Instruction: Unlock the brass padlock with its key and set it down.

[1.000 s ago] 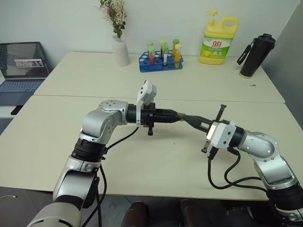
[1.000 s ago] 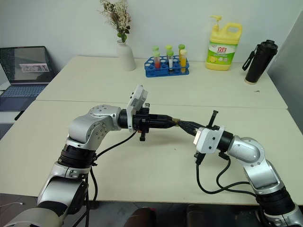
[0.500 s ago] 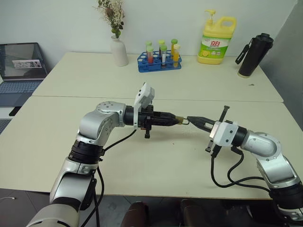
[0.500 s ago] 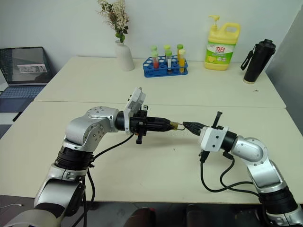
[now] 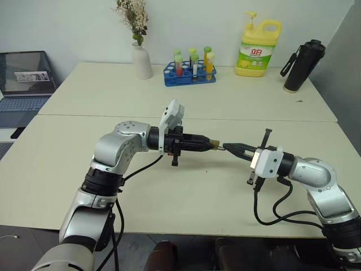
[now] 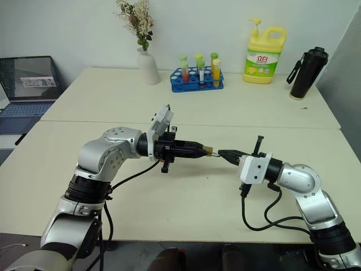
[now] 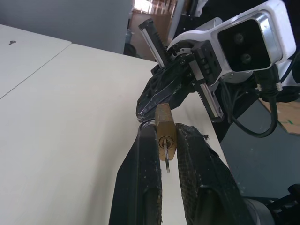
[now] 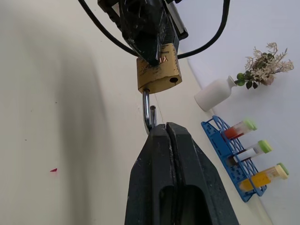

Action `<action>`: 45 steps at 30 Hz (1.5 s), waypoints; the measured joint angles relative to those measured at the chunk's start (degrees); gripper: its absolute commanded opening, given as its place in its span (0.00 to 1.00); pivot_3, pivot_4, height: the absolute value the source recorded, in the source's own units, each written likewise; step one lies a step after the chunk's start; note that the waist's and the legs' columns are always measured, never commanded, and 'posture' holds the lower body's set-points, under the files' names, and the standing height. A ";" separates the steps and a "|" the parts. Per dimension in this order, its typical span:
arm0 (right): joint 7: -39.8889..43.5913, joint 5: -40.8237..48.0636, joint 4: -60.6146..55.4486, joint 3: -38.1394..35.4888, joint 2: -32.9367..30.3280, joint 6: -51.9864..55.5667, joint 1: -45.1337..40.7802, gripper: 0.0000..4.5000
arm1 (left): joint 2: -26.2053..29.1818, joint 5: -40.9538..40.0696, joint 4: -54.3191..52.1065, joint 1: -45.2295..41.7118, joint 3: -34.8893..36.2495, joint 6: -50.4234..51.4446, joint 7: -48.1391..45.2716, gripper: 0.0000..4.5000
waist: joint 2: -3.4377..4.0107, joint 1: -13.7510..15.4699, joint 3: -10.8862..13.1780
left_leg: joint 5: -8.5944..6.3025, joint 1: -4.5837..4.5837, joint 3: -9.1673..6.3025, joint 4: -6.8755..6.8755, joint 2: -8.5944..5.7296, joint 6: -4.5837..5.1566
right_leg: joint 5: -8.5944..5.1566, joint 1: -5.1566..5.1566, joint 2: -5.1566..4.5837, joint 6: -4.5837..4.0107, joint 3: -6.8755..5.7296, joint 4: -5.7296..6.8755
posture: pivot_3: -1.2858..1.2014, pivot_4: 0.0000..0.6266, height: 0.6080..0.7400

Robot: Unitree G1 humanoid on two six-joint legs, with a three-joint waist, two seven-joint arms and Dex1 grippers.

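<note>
The brass padlock (image 7: 164, 127) is held above the table between the fingers of my left gripper (image 7: 164, 136), which is shut on its squarish body. Its silvery shackle (image 8: 147, 108) sticks out toward my right gripper (image 8: 162, 127), which is shut on the loop's end. In the eye views the two grippers meet tip to tip over the near table, with the left gripper (image 5: 211, 144), the padlock (image 5: 216, 144) and the right gripper (image 5: 228, 148) in a row. A thin flat key, seen edge-on, sticks out of the keyhole (image 7: 165, 140).
Both grippers hang over the near table (image 5: 186, 192). On the far table stand a white vase (image 5: 142, 62), a blue test-tube rack (image 5: 190, 72), a yellow detergent bottle (image 5: 258, 48) and a black flask (image 5: 302, 65). A laptop (image 5: 22, 79) sits far left.
The camera has shifted slightly. Both grippers keep their grips and stay almost where they were. A short stretch of shackle now shows between their tips.
</note>
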 measured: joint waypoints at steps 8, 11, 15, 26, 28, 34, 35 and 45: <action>0.71 0.00 0.49 0.02 0.04 -0.10 0.54 0.00 | 0.41 -1.53 -0.53 0.03 0.19 1.50 -0.02 0.04 | 0.00 0.00 0.00 | 0.00 0.00 0.00 0.00 0.00 0.00 | 0.00 0.00 0.00 0.00 0.00 0.00 | 0.52 0.24 1.00; 0.83 0.00 0.49 0.02 0.05 -0.11 1.03 0.00 | 0.43 -1.99 -0.53 0.03 0.19 1.76 0.06 0.04 | 0.00 0.00 0.00 | 0.00 0.00 0.00 0.00 0.00 0.00 | 0.00 0.00 0.00 0.00 0.00 0.00 | 0.52 0.24 1.00; 0.85 0.02 0.48 0.02 0.06 -0.10 1.32 0.00 | 0.40 -2.51 -0.50 0.02 0.25 2.11 0.88 0.04 | 0.00 0.00 0.00 | 0.00 0.00 -0.01 0.00 0.00 0.00 | 0.00 0.00 0.00 0.00 0.00 0.00 | 0.52 0.24 1.00; -0.33 -0.92 1.14 -0.53 0.42 -1.07 2.24 0.00 | 1.13 -3.23 -0.40 0.03 0.20 2.58 0.81 0.04 | 0.00 -0.01 0.00 | 0.00 0.01 0.00 0.00 0.00 0.00 | 0.00 0.00 0.00 0.00 0.01 0.00 | 0.52 0.24 1.00; -0.75 -2.24 2.37 -0.69 -0.16 -1.66 2.20 0.00 | 1.65 -3.23 -0.40 0.06 0.20 3.05 0.72 0.04 | 0.00 -0.01 0.00 | 0.00 0.01 0.00 0.00 -0.01 0.00 | 0.00 0.00 0.00 0.00 0.00 0.00 | 0.52 0.24 1.00; -1.49 -2.62 3.57 -1.00 -1.11 -2.88 1.74 0.00 | 2.28 -3.19 -0.41 0.47 0.08 3.06 0.61 0.04 | 0.00 -0.06 0.00 | 0.00 0.01 0.01 0.00 0.00 0.00 | 0.00 0.00 0.00 0.00 0.01 0.00 | 0.52 0.24 1.00; -1.53 -2.50 3.48 -1.07 -1.08 -2.94 1.47 0.00 | 2.30 -3.18 -0.42 0.59 0.06 3.01 0.59 0.04 | 0.00 -0.05 0.00 | 0.00 0.01 0.01 0.00 0.00 0.00 | 0.00 0.00 0.00 0.00 0.00 0.00 | 0.52 0.24 1.00; -0.20 -0.02 0.35 -0.40 -0.24 -3.32 0.98 0.00 | 2.27 -3.17 -0.49 0.87 -0.05 2.92 0.62 0.04 | 0.00 -0.02 0.00 | 0.00 0.00 -0.01 0.00 0.00 0.00 | 0.00 0.00 0.00 0.00 0.00 0.00 | 0.52 0.24 1.00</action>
